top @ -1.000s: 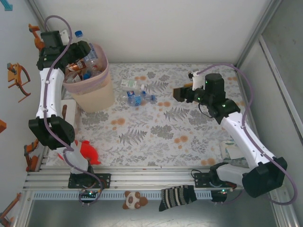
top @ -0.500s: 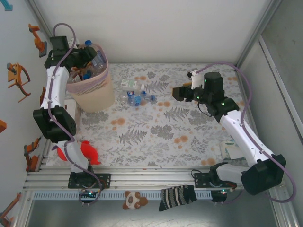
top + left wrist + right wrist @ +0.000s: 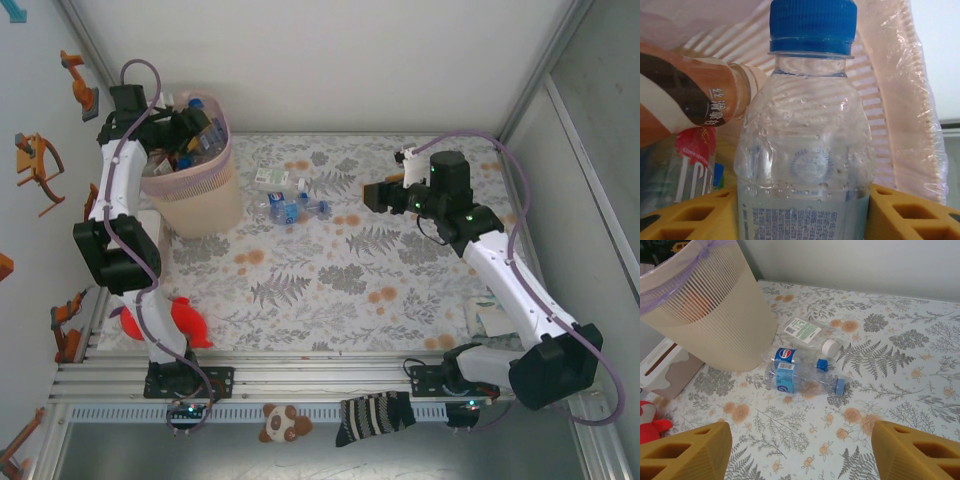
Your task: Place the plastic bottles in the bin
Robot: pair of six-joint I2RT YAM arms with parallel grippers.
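Left gripper (image 3: 802,196) is up over the bin (image 3: 200,195) at the far left corner of the table, and its yellow fingers (image 3: 687,215) are pressed against both sides of a clear bottle (image 3: 805,145) with a blue cap. That's a grip, with the cap pointing away from the wrist. Right behind the bottle is the ribbed bin wall with its pink bag (image 3: 900,90). Beside it in the bin lie a brown-labelled bottle (image 3: 687,95) and, lower down, a red-labelled bottle (image 3: 694,150). From above, the bin looks well filled, with bottles showing at the rim.

Over to the right gripper (image 3: 800,437): fingers spread wide, nothing between them, hovering above the floral table cover (image 3: 900,365) and facing the bin. Ahead of it three bottles lie on their sides, bunched together just beside the foot of the bin. Farthest back is a white-capped bottle (image 3: 807,334) with a green and white label. A Pepsi-labelled bottle (image 3: 787,355) is in the middle, and a blue-labelled bottle (image 3: 802,381) is nearest, its blue cap pointing right. A white box (image 3: 662,371) sits close against the bin on the left, and a red toy (image 3: 651,429) lies near the box, towards the near edge
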